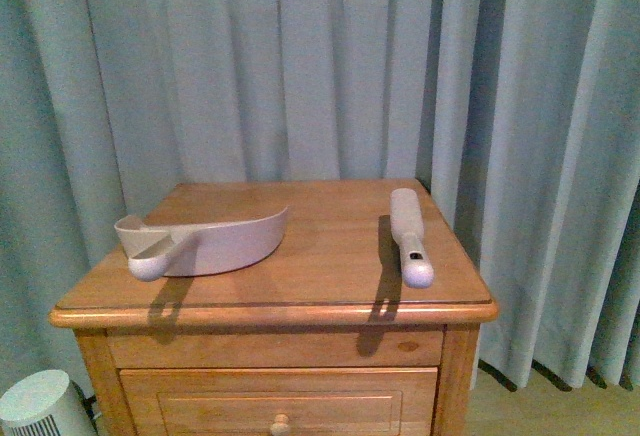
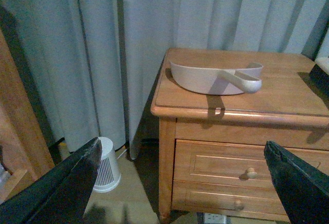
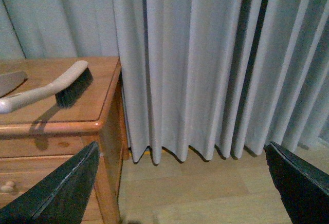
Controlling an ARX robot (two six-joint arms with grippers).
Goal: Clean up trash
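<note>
On the bench (image 1: 330,261), dustpan (image 1: 210,241) and brush (image 1: 410,236) lie well apart. The left claw (image 2: 181,146) and right claw (image 3: 182,149) are both spread wide.

We can see only small bits of our own body. Our left gripper (image 2: 182,146) shows two fingers (image 2: 61,188). They are black and a little shiny. Each one is wide at its base and gets thin toward the tip, like a wedge. A pale grey line runs along the inner edge. Our right gripper (image 3: 182,148) looks just the same. It has two black wedge fingers (image 3: 56,193) with a light edge, and their skin looks dull and a bit rough.
</note>
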